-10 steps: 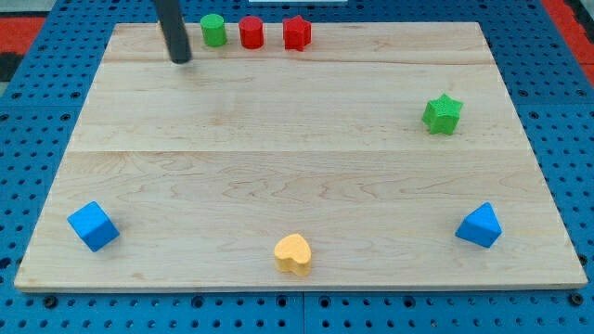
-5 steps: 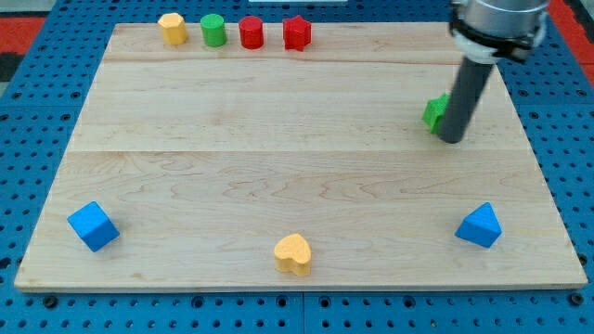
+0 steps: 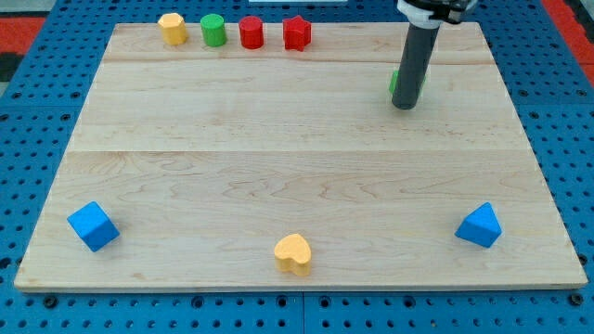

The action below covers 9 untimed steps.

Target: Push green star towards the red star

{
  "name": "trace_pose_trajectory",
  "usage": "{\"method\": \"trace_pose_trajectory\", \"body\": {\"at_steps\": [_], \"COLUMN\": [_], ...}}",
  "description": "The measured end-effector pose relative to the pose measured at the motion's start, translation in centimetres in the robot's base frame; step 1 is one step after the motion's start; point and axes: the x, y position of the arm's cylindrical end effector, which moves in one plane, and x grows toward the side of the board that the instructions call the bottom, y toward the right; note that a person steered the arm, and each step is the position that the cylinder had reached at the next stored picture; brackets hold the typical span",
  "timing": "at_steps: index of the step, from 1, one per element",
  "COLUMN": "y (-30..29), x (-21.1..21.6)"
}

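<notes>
Toward the far right, my tip presses the mostly hidden green star, set to drive it toward the far edge; no gripper exists.

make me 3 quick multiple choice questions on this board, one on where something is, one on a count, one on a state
1. Where is my tip relative to the green star?
A. at the view's bottom left corner
B. right against it, hiding most of it
C. beside the yellow heart

2. How many blue blocks are on the board?
A. one
B. two
C. four

3. How does the red star stand to the green star?
A. touching
B. stacked
C. apart

Answers:
1. B: only a green sliver shows at the rod's left edge.
2. B: a blue cube at the view's bottom left, another blue block at bottom right.
3. C: bare wood lies between them.
</notes>
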Motion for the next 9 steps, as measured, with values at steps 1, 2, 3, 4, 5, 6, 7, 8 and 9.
{"method": "trace_pose_trajectory", "body": {"at_steps": [1, 2, 3, 4, 5, 6, 7, 8, 9], "y": [0.0, 1.2, 3.8, 4.9, 8.2, 8.2, 8.2, 6.8, 4.0], "x": [-2.6, -5.5, -7.3, -6.5, -6.2, -7.9, -9.1, -9.7, -10.2]}}
